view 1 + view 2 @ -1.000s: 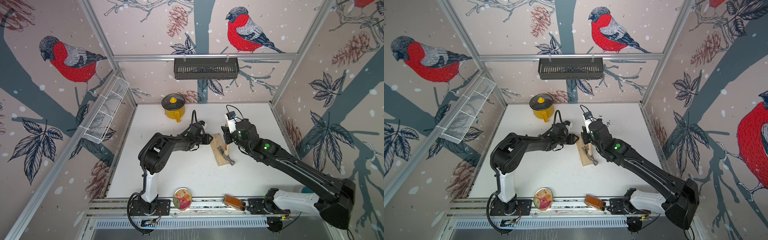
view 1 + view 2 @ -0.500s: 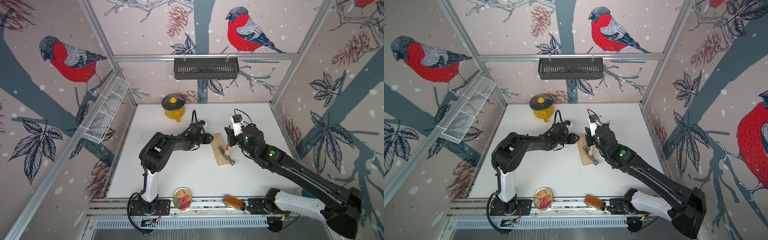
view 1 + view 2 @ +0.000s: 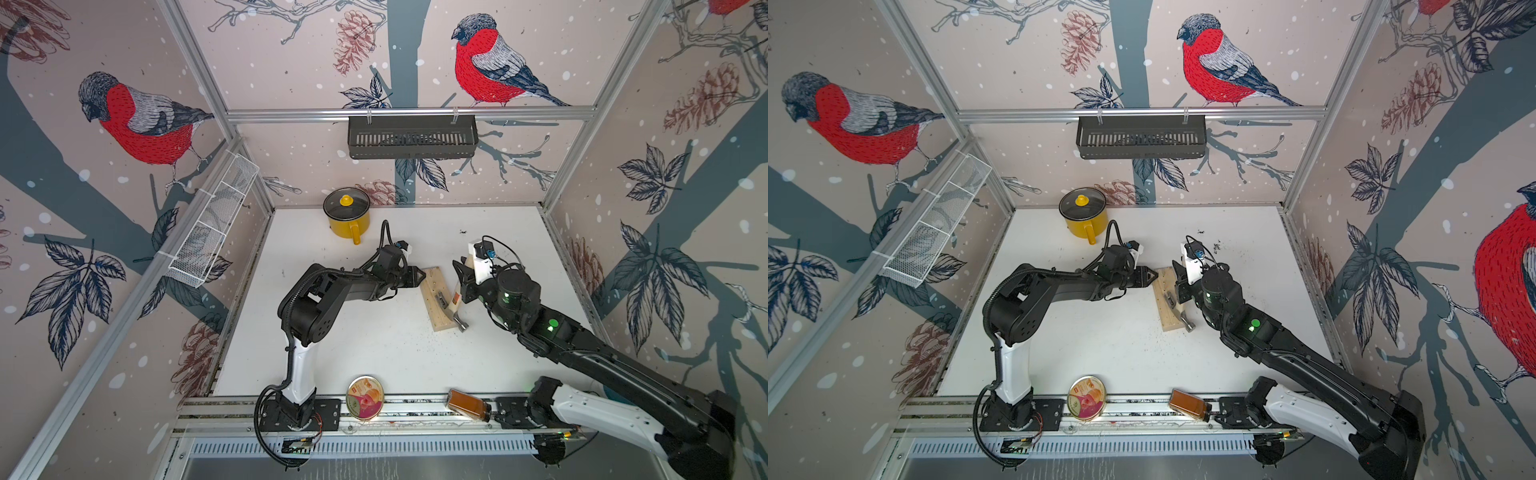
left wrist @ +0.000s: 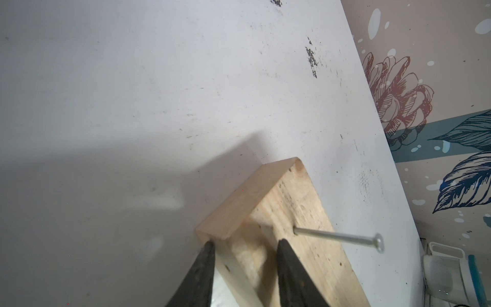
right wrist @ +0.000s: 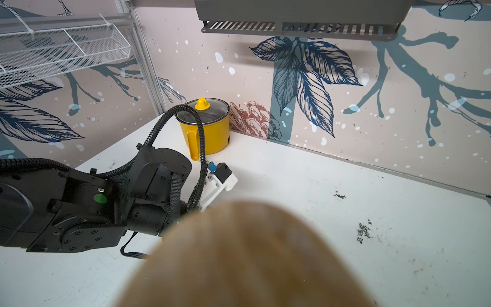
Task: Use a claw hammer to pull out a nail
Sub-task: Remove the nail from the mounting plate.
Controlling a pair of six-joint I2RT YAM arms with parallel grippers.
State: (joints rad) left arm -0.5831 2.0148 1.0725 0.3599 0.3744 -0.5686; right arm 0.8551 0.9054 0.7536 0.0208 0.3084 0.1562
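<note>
Hammer update, folks: my right gripper (image 3: 462,279) is clamping tight on the pale wooden handle of the claw hammer (image 3: 456,305), just past its red-orange label. The steel head is lying across the near part of the wood block (image 3: 432,276), claw end toward the far end. My right wrist view is showing only the blurry butt of the handle, so no help there.

My left gripper (image 4: 245,243) is standing partly open and pinching the block's far end, 1 finger on the side face and 1 on top, pinning it to the white table (image 4: 132,106). 1 long nail (image 4: 334,235) is sticking way out of the block right beside those fingers, and nothing is hooking it as far as I'm seeing.

So I'm reckoning the step is sliding the split claw along the wood until the shank is sitting deep in the slot under the nail head, then rocking back on the curved head. I'm thinking slow and low, with the left pressing hard so the block isn't lifting or twisting.
</note>
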